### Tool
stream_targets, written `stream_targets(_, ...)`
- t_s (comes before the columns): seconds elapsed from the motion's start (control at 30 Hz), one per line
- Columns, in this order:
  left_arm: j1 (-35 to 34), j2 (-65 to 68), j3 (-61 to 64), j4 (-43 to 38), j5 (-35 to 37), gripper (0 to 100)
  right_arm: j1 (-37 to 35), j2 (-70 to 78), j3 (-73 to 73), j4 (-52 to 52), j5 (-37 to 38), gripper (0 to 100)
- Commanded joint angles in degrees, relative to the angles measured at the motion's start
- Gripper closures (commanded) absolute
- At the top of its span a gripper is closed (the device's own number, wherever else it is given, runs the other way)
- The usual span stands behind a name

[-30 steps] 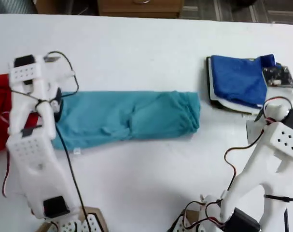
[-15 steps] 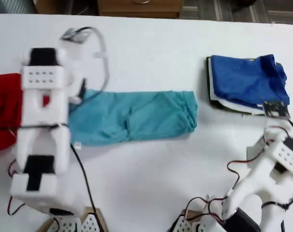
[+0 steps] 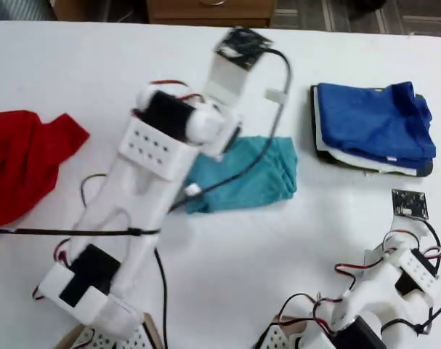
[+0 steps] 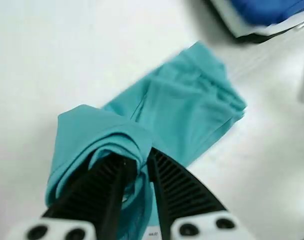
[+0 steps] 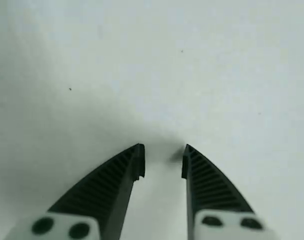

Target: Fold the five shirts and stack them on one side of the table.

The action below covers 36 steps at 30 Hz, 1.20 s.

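Left wrist view: left gripper [image 4: 140, 158] pinches teal shirt [image 4: 188, 114] fold.

We're seeing bright, even light from above: the white table [image 3: 293, 247] nearly glares, and shadows are soft, with a thin one under the teal shirt [image 3: 271, 178] and a faint smudge by the right claw [image 5: 163, 155].

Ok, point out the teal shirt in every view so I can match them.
High view: teal shirt mid-picture, partly under the left arm, beside the blue stack.
Left wrist view: teal shirt pinched at one end by the left gripper, blue stack beyond it.
Right wrist view: right gripper over the white table.
Shared landmark: the blue stack.
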Motion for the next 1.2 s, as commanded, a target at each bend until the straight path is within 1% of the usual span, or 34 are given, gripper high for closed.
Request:
stream_targets(0.0, 2.73, 5.19, -2.07, -3.34, 0.62, 97, 0.66, -2.68, 0.7, -1.89, -1.32, 87.2)
stream_targets(0.23, 3.08, 17.85, -3.82, -9.49, 0.62, 97, 0.31, -2.77, 1.14, -2.07, -1.41, 87.2)
stream_targets(0.4, 2.99, 24.88, -12.44, -8.88, 0.62, 97, 0.31, -2.59, 1.14, -2.07, -1.41, 87.2)
stream_targets(0.5, 3.34, 29.45, -17.98, -6.51, 0.62, 97, 0.31, -2.59, 1.14, -1.98, -1.41, 87.2)
stream_targets(0.57, 3.96, 32.35, -21.93, -3.69, 0.62, 93, 0.31, -2.59, 1.14, -1.89, -1.41, 87.2)
stream_targets(0.67, 4.13, 35.6, -28.97, 1.67, 0.62, 80, 0.22, -2.51, 1.14, -1.89, -1.32, 87.2)
stream_targets(0.7, 3.87, 36.22, -31.78, 3.34, 0.62, 77, 0.22, -2.51, 1.14, -1.89, -1.23, 87.2)
stream_targets(0.73, 3.69, 36.66, -34.77, 4.92, 0.62, 77, 0.22, -2.51, 1.14, -1.89, -1.23, 87.2)
stream_targets(0.87, 2.11, 36.66, -46.81, 11.6, -2.55, 80, 0.22, -2.51, 1.14, -1.8, -1.23, 87.2)
stream_targets(0.93, 0.79, 36.75, -50.86, 14.33, -4.13, 81, 0.22, -2.51, 1.14, -1.8, -1.23, 87.2)
stream_targets(1.0, -1.93, 36.84, -50.51, 14.33, -4.31, 86, 0.22, -2.42, 1.14, -1.8, -1.14, 87.2)
stream_targets(1.07, -4.31, 37.54, -48.13, 14.24, -3.78, 98, 0.22, -2.42, 1.14, -1.8, -1.05, 87.2)
stream_targets(1.13, -5.71, 38.95, -43.65, 13.71, -3.6, 96, 0.22, -2.42, 1.14, -1.8, -1.05, 87.2)
stream_targets(1.17, -6.24, 39.91, -41.71, 13.36, -3.6, 98, 0.22, -2.42, 1.14, -1.8, -1.05, 87.2)
